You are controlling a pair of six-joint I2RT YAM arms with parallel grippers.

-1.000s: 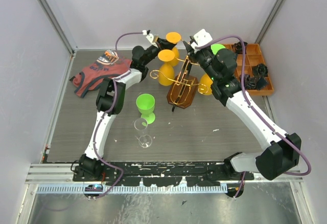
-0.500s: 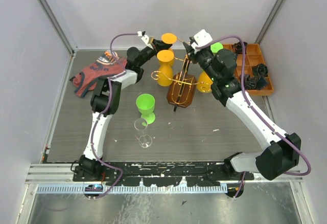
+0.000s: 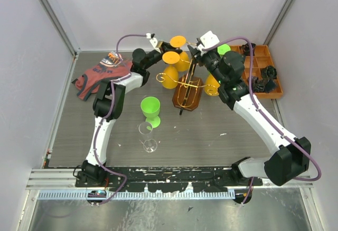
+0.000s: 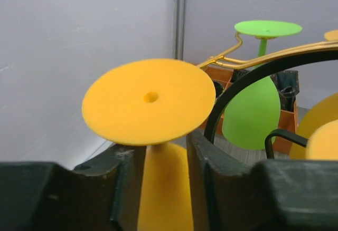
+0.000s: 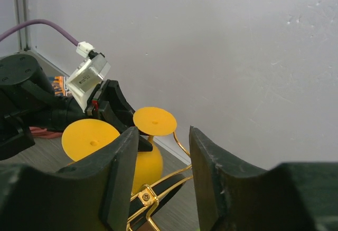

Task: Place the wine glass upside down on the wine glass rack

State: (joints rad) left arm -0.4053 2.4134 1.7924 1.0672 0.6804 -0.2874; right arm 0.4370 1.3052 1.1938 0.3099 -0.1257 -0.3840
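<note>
My left gripper [image 3: 167,44] is opening around the stem of an orange wine glass [image 3: 178,41], upside down with its foot up at the back of the wine glass rack [image 3: 188,91]. In the left wrist view the stem [image 4: 163,189] sits between my fingers [image 4: 211,183], with the foot above and the rack's gold arm [image 4: 274,57] and dark loop to the right. My right gripper [image 3: 196,47] is open over the rack's top; its view shows the gold wire [image 5: 158,196] between its jaws and that glass [image 5: 154,121] beyond.
An orange glass [image 3: 170,75], another orange glass [image 3: 213,83] and a green one [image 3: 224,49] hang upside down on the rack. A green glass [image 3: 150,109] stands upright and a clear glass [image 3: 149,138] stands in front. An orange compartment tray [image 3: 264,57] is back right, a cloth [image 3: 100,73] back left.
My left gripper, holding the orange glass, drew slightly left and then came back right toward the rack. The right arm has not moved.
</note>
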